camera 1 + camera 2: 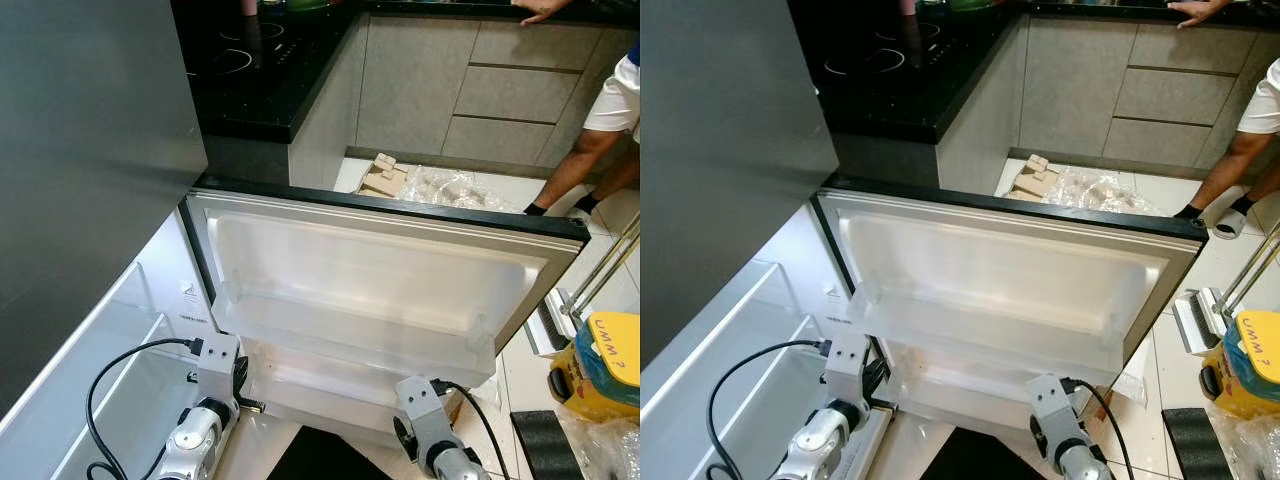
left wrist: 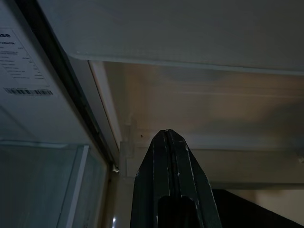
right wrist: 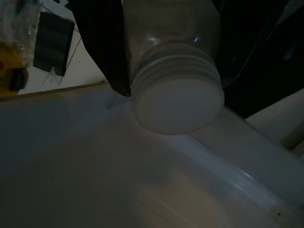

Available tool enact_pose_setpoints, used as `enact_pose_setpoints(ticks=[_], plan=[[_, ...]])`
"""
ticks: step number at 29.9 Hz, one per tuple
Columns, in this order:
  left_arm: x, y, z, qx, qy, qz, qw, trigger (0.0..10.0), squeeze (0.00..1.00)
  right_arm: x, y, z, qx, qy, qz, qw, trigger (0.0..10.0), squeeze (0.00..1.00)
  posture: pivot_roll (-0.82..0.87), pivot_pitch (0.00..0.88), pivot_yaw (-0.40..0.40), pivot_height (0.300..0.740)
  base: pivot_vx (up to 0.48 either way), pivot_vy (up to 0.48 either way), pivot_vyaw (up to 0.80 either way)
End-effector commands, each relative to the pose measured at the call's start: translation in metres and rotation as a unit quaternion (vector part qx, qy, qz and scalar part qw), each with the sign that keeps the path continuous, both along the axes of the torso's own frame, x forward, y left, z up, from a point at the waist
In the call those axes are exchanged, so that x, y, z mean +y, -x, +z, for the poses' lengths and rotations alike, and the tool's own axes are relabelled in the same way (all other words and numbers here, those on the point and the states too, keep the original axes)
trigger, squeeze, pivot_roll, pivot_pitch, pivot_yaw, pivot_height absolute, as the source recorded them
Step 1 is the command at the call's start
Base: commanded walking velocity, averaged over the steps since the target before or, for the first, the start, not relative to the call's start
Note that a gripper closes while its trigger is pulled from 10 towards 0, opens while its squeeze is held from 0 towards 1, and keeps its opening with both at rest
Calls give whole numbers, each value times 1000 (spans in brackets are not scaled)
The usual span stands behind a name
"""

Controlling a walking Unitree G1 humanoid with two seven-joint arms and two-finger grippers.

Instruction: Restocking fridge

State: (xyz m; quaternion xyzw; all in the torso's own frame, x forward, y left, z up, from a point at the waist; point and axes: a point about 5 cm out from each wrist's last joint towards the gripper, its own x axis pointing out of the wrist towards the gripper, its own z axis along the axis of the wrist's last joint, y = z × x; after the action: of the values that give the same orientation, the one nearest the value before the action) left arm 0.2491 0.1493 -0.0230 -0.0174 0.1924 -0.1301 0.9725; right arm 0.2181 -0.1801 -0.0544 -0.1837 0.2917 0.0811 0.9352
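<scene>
Right wrist view: jar (image 3: pixel 173 71) clamped between right end effector (image 3: pixel 171 52) fingers.

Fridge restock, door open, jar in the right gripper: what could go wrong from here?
1. The jar hangs lid-up between the right gripper's fingers; it could slip out before reaching the door shelf.
2. A person's leg stands just beyond the open fridge door, so pushing it wider might strike them.

fridge door (image 1: pixel 380 270): smooth white plastic inside
jar (image 3: pixel 171 28): clear, ridged white plastic lid
counter (image 1: pixel 262 70): shiny black
cupboards (image 1: pixel 480 85): matt grey
</scene>
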Motion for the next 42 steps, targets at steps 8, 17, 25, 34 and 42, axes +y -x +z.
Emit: enact_pose_setpoints(ticks=[8,17,25,34,42], plan=[[0,3,-1,-3,12,8,1000,10000,0,2,-18,15,-46,-20,3,999,10000,0,-120,43,31,740,0,0,0],[1,5,-2,0,7,2,1000,10000,0,15,-12,13,-35,-55,68,996,10000,0,-117,60,31,740,0,0,0],[1,6,-3,0,11,1,1000,10000,0,24,-5,24,-67,-102,183,975,10000,0,-119,70,32,740,0,0,0],[-6,9,-3,-4,10,-41,999,10000,0,32,-11,69,-94,-212,301,925,10000,0,-129,75,34,740,0,0,0],[-6,21,-4,-10,3,-133,991,10000,0,44,-3,107,-74,-258,412,871,10000,0,-130,75,33,740,0,0,0]])
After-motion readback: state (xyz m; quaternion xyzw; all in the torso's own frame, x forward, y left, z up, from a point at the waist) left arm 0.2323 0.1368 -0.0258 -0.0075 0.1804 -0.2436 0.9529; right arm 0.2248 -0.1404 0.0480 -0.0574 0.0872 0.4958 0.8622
